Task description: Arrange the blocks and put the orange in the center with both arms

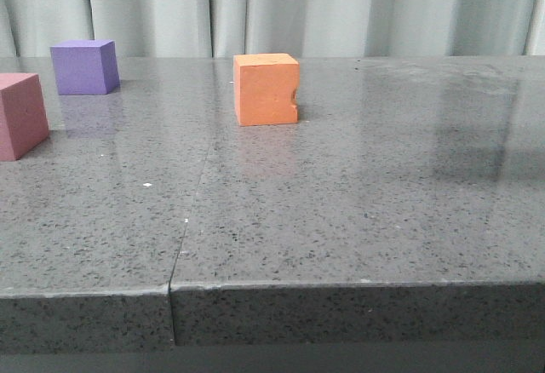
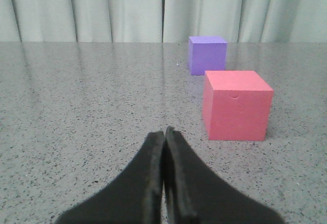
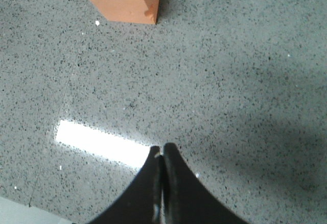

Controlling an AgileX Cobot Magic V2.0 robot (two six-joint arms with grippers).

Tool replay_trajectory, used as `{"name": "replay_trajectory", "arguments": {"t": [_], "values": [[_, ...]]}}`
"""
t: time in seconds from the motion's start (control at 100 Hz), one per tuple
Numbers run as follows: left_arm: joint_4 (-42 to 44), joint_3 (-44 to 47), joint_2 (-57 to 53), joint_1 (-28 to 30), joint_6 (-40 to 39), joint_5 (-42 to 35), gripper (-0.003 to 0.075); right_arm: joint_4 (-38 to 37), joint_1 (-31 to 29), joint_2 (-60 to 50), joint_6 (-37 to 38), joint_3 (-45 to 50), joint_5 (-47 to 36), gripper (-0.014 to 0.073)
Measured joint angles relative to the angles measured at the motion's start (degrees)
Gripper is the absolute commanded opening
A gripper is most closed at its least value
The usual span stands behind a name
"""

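Centrally placed on tabletop (image 1: 358, 211): orange cube (image 1: 266, 89), notch facing right, open room frontward. Pink cube (image 1: 20, 116) at left edge, purple cube (image 1: 83, 66) behind. Left gripper (image 2: 164, 132) and right gripper (image 3: 162, 148) both pressed together, empty.

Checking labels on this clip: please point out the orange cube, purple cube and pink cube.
orange cube (image 1: 266, 92), front view, front face.
purple cube (image 1: 80, 71), front view, front face.
pink cube (image 2: 235, 114), left wrist view, front face.

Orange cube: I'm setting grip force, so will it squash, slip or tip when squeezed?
The orange cube looks like matte foam, so probably light and grippy. The notch on its edge suggests it dents, so squeeze gently. It sits flat on the table, so it would likely slide rather than roll.
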Motion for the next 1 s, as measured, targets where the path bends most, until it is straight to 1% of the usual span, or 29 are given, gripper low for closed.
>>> {"name": "replay_trajectory", "arguments": {"t": [0.33,0.55,0.85,1.0], "values": [[0.0,0.0,0.0,0.0,0.0,0.0,-0.0020,0.0,0.0,-17.1,0.0,23.1,-13.7,-0.0069],[0.0,0.0,0.0,0.0,0.0,0.0,-0.0020,-0.2,0.0,-29.6,0.0,35.8,-23.0,-0.0069],[0.0,0.0,0.0,0.0,0.0,-0.1,-0.0020,-1.3,0.0,-45.3,0.0,47.9,-27.7,-0.0069],[-0.1,0.0,0.0,0.0,0.0,-2.7,-0.0020,-1.4,0.0,-52.0,0.0,51.4,-27.8,-0.0069]]}}
